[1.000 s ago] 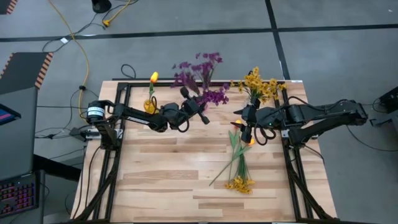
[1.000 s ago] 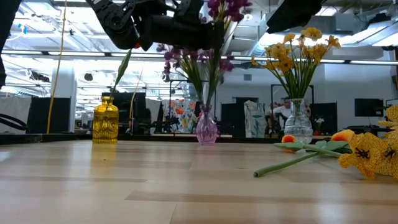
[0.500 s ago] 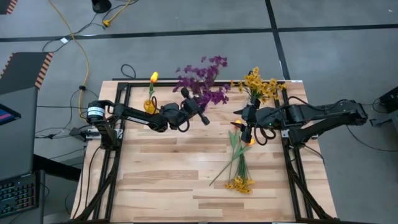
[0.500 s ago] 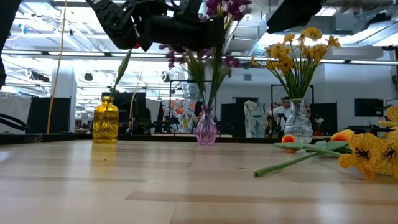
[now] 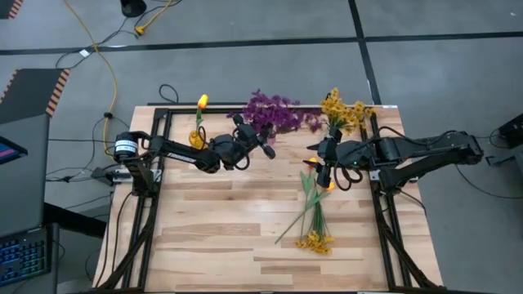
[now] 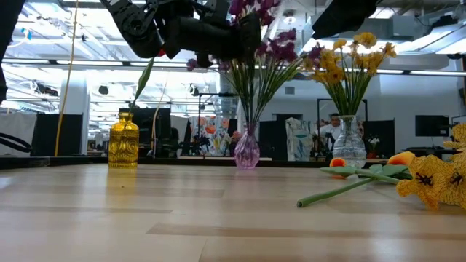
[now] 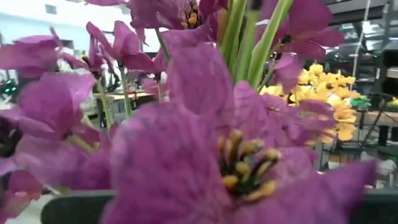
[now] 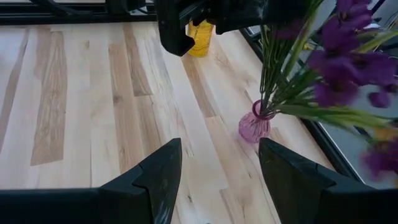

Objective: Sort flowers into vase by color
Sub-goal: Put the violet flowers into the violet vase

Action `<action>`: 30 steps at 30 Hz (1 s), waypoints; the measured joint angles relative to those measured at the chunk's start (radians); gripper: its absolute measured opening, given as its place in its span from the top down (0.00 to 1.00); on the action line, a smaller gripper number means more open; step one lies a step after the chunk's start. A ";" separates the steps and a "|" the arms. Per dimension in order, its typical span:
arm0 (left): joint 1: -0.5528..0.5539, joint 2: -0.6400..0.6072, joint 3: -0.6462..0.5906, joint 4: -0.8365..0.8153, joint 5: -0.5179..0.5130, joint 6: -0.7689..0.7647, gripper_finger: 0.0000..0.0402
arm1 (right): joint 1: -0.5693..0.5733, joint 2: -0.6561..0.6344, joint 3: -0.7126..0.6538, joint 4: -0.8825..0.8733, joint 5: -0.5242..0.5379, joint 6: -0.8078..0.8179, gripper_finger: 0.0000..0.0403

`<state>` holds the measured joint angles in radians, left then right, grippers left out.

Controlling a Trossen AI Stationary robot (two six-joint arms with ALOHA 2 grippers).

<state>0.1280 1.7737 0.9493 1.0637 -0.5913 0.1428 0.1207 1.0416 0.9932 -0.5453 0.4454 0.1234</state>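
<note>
Flowers of the purple kind (image 5: 272, 113) stand bunched in a small pink glass vase (image 6: 247, 153) at the far edge of the table (image 5: 221, 229), near the middle. The left gripper (image 5: 260, 140) hangs above that vase among the stems, its fingers drawn together on the purple stems; blossoms fill the left wrist view, so the fingers themselves are hidden there. In the low view the bouquet leans to the right, its heads reaching toward the yellow bunch.

The right gripper (image 5: 324, 174) hovers over the right half of the table with its fingers (image 8: 163, 171) spread wide apart and nothing between them (bare wood shows through the gap). Just under and beside it lie the loose flowers: an orange tulip bud (image 5: 331, 185) next to the gripper, and long green stems (image 5: 306, 211) running toward the near side, ending in a yellow blossom cluster (image 5: 315, 242).

Farther out, yellow flowers (image 5: 341, 111) stand in a clear glass vase (image 6: 349, 153) at the far right corner. At the far left, an amber glass vase (image 6: 124, 145) holds a single orange-yellow bud (image 5: 202, 101) on a thin stem.

Beyond the table in the low view, a person (image 6: 334, 129) shows in the room behind the clear vase.
</note>
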 joint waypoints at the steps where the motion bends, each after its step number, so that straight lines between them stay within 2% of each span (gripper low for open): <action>1: 0.000 0.000 0.000 0.000 -0.006 -0.005 0.96 | 0.000 0.000 0.000 0.000 0.000 0.000 0.41; 10: 0.000 0.000 0.000 0.000 -0.076 0.037 0.96 | 0.000 0.000 0.000 0.000 0.000 0.000 0.41; 23: 0.044 0.000 0.000 -0.007 -0.050 0.035 0.96 | 0.000 0.000 0.000 0.008 0.000 0.000 0.41; 30: 0.050 0.000 0.000 -0.085 -0.046 -0.010 0.96 | 0.000 0.000 0.000 0.008 0.000 0.000 0.41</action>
<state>0.1775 1.7741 0.9493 0.9784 -0.6369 0.1329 0.1207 1.0416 0.9932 -0.5377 0.4458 0.1238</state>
